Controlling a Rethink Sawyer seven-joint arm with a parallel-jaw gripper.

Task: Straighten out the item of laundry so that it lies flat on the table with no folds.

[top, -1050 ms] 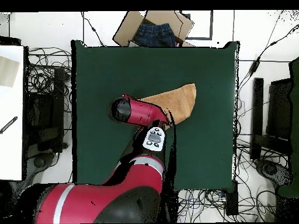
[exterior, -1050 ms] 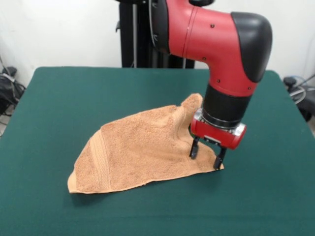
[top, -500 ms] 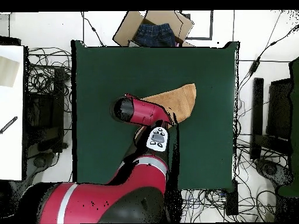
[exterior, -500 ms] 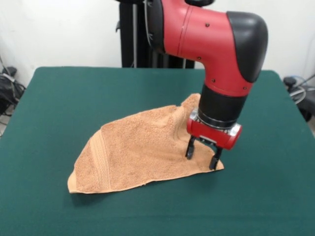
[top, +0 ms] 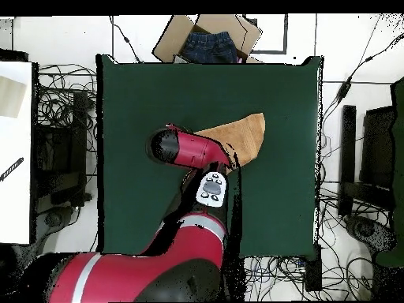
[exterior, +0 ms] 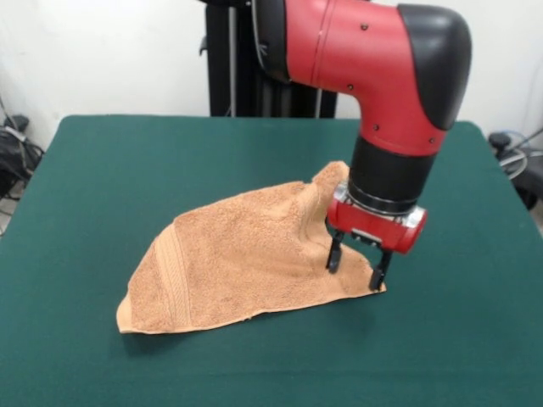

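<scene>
Compared with half a second ago, we see the hand (exterior: 356,266) shifted slightly toward the right of the front view and raised a little, its two fingers (exterior: 334,255) spread apart and gripping nothing, tips poised over the pointed corner of the towel (exterior: 237,263). The towel lies near the middle of the table (exterior: 102,170), folded into a rough triangle with a raised ridge beside the hand. Its shape is unchanged, so we judge the straightening not yet begun.

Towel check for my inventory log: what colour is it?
Light orange-tan terry towel, with a woven band near one edge; front view shows it best.
</scene>
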